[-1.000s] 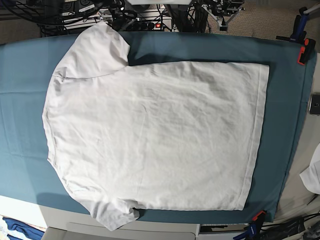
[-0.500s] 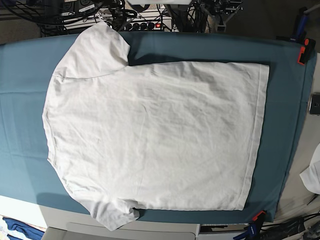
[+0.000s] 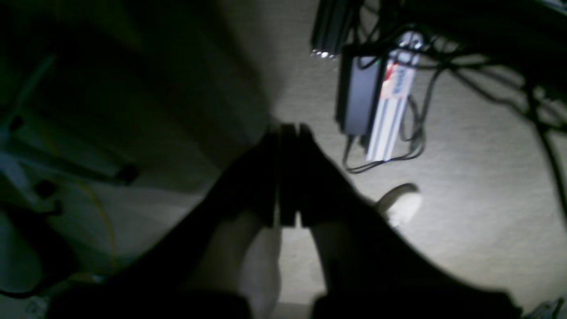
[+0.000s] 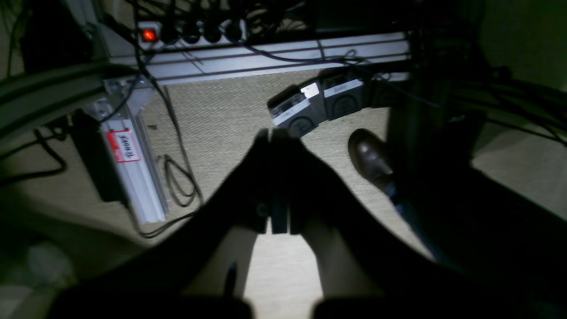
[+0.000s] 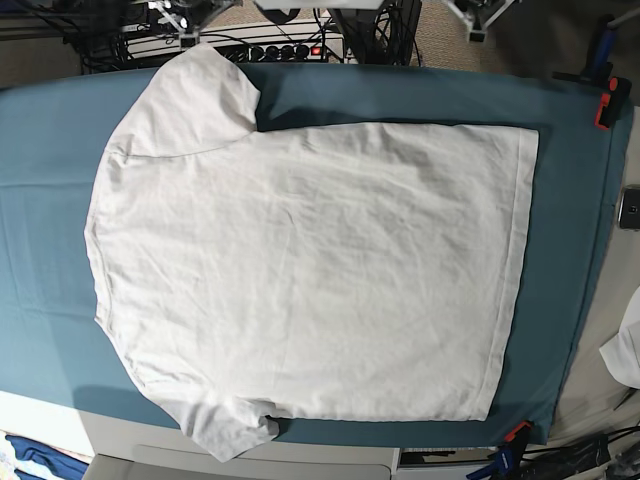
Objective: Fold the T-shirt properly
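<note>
The white T-shirt lies spread flat on the teal tablecloth. Its sleeves point to the top left and bottom left, and its hem is on the right. Neither gripper touches it. My left gripper is shut with nothing in it and hangs over the carpeted floor behind the table. My right gripper is also shut and empty, over the floor too. In the base view only small metal parts of the arms show at the top edge, the right arm and the left arm.
Orange clamps hold the tablecloth at the right edge. A phone and a small white cloth lie right of the table. Cables, a power strip, a power supply and a brown shoe are on the floor.
At the top edge of the base view the arm parts have spread apart, one now at the left and one further right. The T-shirt has not moved.
</note>
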Robot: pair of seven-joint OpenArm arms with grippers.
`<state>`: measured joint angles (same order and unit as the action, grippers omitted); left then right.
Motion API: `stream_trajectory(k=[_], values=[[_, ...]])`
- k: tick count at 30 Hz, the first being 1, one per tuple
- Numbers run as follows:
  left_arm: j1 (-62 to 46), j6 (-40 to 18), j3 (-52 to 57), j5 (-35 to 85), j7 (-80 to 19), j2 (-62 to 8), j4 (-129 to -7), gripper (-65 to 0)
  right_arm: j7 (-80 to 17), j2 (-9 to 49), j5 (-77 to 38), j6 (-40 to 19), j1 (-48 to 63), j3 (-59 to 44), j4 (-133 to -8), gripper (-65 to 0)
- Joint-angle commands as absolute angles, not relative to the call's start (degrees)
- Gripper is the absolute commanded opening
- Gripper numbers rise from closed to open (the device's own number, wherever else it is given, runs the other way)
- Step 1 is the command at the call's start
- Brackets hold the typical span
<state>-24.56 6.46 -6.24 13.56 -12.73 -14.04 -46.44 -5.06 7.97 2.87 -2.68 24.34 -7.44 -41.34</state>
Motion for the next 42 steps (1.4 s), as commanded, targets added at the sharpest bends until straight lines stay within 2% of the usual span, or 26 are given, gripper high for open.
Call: stream_trajectory(k=[1, 8, 13, 17, 19, 22, 25, 28, 33, 37, 39, 41, 42], values=[[-26.92, 6.63, -6.13, 13.67, -13.93, -15.44, -49.63, -65.0, -5.45, 9.15, 1.41, -3.18, 27.18, -7.6, -44.45, -65.0], [-45.39, 5.76, 1.58, 13.8, -18.26, -19.94, -75.0, -65.0, -6.94, 11.86, -6.55, -5.37, 47.62, -7.62, -70.06, -65.0], [-58.33, 0.82, 10.55, 18.96, -19.55, -23.62, -93.89, -65.0, -7.22, 12.19, -10.04, -5.41, 59.72, -10.33, -88.29, -65.0], [-65.49, -11.0, 20.23, 21.61, -26.37, -23.97, -106.41, -65.0, -10.94, 11.84, -19.03, -8.75, 64.99, -17.23, -101.67, -65.0], [-67.66, -17.74, 24.49, 27.05, -28.69, -23.97, -110.72, -65.0, -13.5, 11.2, -25.28, -13.1, 65.41, -22.46, -106.63, -65.0], [-68.77, -26.46, 29.36, 36.53, -33.19, -23.94, -115.15, -65.0, -17.37, 8.73, -39.4, -23.05, 64.36, -31.59, -111.39, -65.0], [-68.53, -33.43, 32.62, 42.39, -34.85, -23.94, -118.39, -65.0, -25.58, 6.09, -56.93, -34.33, 60.49, -40.18, -112.55, -65.0], [-68.4, -35.97, 34.44, 43.75, -34.48, -23.97, -121.01, -65.0, -33.78, 3.46, -69.63, -39.13, 55.7, -46.39, -111.28, -65.0], [-68.42, -35.94, 34.92, 43.75, -34.5, -23.99, -121.73, -64.5, -35.03, 0.8, -72.6, -39.2, 47.57, -49.3, -102.41, -65.0], [-68.42, -35.9, 34.92, 43.68, -34.52, -23.99, -121.73, -51.3, -36.8, 0.78, -71.37, -36.32, 41.71, -49.28, -93.84, -65.0], [-68.42, -35.88, 34.92, 43.09, -34.52, -23.99, -121.73, -47.2, -36.97, 0.78, -71.33, -35.11, 40.38, -49.3, -92.03, -57.1], [-68.4, -35.88, 34.92, 42.17, -34.48, -23.99, -121.73, -46.6, -36.71, 0.78, -71.35, -34.81, 40.05, -49.3, -91.88, -49.3], [-68.4, -35.86, 34.92, 41.98, -34.5, -23.99, -121.73, -46.6, -35.86, 0.78, -71.33, -34.83, 39.99, -49.3, -91.88, -47.5]])
